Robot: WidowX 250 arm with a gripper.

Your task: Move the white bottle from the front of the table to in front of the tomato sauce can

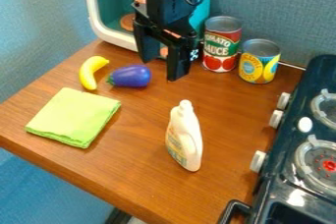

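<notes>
Eggplant [130, 76] is lying far left, its round body probably keeping it on its side; the gripper [159, 70] is hanging just beside it, fingers spread. A banana [90, 72] is resting to its left. Flat bases are keeping the bottle [184, 137] and cans [222, 46] upright. The wooden counter [141, 120] is running toward a stove [279, 188], blue wall [275, 12] behind.
</notes>
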